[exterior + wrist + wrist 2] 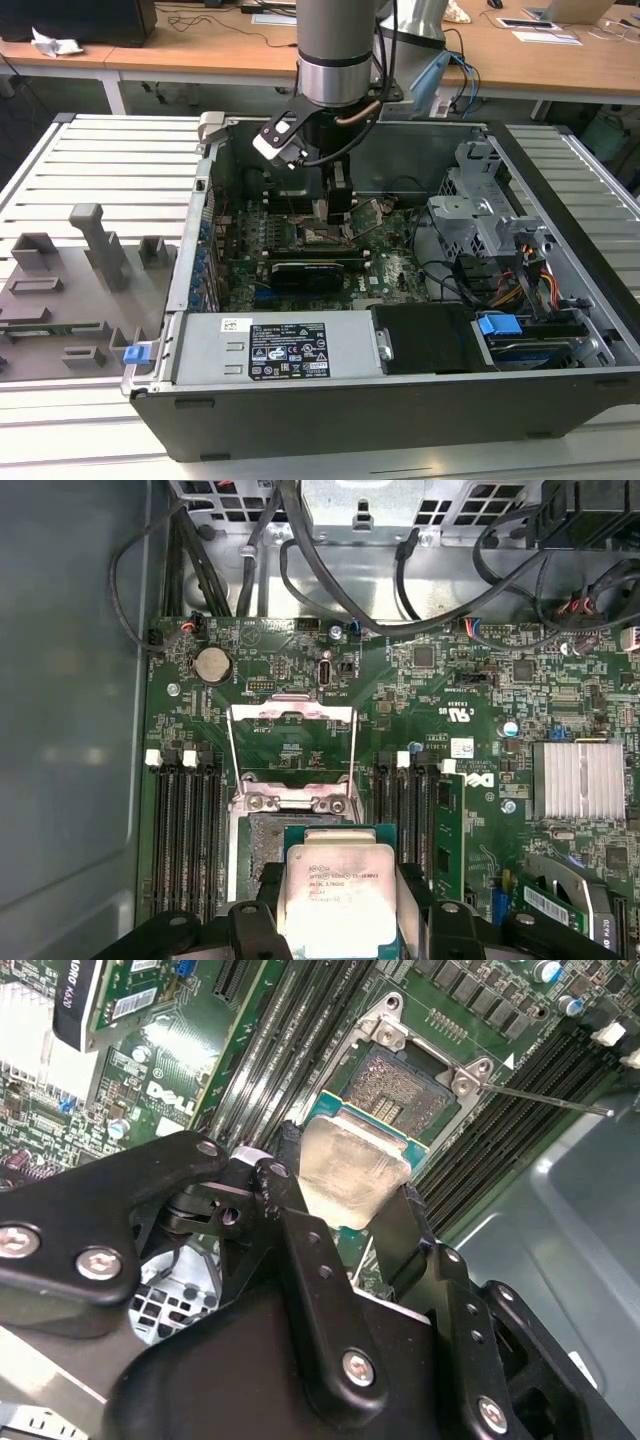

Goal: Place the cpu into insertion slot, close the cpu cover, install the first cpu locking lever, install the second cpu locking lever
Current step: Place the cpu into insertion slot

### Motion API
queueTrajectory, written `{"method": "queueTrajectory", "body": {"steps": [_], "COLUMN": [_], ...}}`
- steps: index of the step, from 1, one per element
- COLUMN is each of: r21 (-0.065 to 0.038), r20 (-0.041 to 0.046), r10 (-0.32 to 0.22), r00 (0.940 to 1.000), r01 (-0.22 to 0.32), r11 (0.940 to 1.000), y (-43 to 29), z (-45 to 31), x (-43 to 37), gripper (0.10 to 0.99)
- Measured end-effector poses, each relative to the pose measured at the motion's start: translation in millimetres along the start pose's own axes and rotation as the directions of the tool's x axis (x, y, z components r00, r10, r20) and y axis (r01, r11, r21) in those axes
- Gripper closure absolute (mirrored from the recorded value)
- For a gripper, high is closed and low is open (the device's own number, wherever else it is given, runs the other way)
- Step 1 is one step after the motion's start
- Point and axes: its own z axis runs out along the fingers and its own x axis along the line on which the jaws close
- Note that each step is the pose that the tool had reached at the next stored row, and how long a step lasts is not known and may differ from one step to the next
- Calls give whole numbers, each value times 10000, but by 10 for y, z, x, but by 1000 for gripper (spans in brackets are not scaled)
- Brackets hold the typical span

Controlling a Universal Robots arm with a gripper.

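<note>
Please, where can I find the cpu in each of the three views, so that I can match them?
Exterior view: hidden under the tool, over the middle of the motherboard.
Second wrist view: the cpu is held in the tool, close beside the insertion slot.
First wrist view: the cpu, printed side showing, overlaps the slot.
Shared landmark: the insertion slot, in all three views.
</note>
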Motion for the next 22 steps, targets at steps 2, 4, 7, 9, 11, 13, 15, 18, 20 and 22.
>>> {"method": "queueTrajectory", "body": {"steps": [2,4,7,9,11,13,15,18,20,22], "r21": [0,0,0,0,-1,-1,0,-1,-3,-3], "r20": [0,0,0,-1,0,0,1,4,8,8], "r10": [0,0,0,0,1,3,0,43,106,106], "r00": [10000,10000,10000,10000,10000,10000,10000,10000,9999,9999], "r01": [0,0,0,0,-1,-3,0,-43,-106,-105], "r11": [10000,10000,10000,10000,10000,10000,10000,10000,9999,9999], "y": [-1,-2,-3,-4,-7,-10,-10,-14,-30,-48], "z": [12,20,33,46,77,105,120,149,179,199], "x": [0,0,0,0,0,10,19,64,79,81], "gripper": [557,557,557,557,557,557,557,557,557,557]}}
